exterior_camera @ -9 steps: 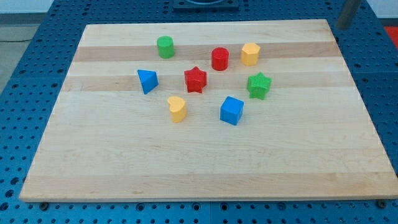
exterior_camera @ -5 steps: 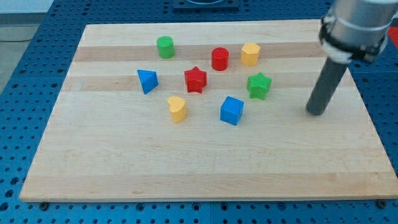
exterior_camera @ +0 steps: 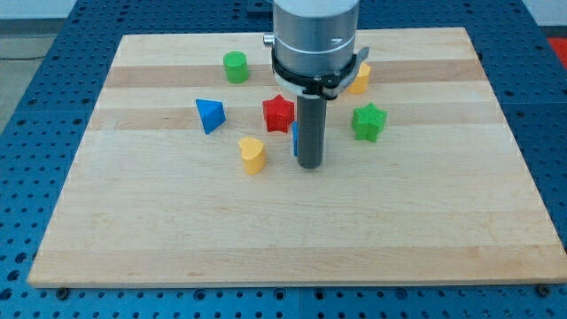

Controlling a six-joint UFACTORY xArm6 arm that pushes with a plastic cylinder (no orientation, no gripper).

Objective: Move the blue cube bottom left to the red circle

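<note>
In the camera view, my tip [exterior_camera: 310,166] stands on the wooden table [exterior_camera: 425,221] near its middle. There is no claw to report, only a plain rod. The rod hides most of the blue cube [exterior_camera: 294,139]; a thin blue sliver shows at its left side. The red circle is hidden behind the arm. The red star [exterior_camera: 278,112] sits just left of the rod, toward the table's top edge.

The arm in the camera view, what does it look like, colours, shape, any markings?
The arm is a wide, light grey cylinder, ringed at its lower edge by a black collar. A straight dark grey rod hangs from it, round and plain, down to my tip. No cables or markings show.
</note>
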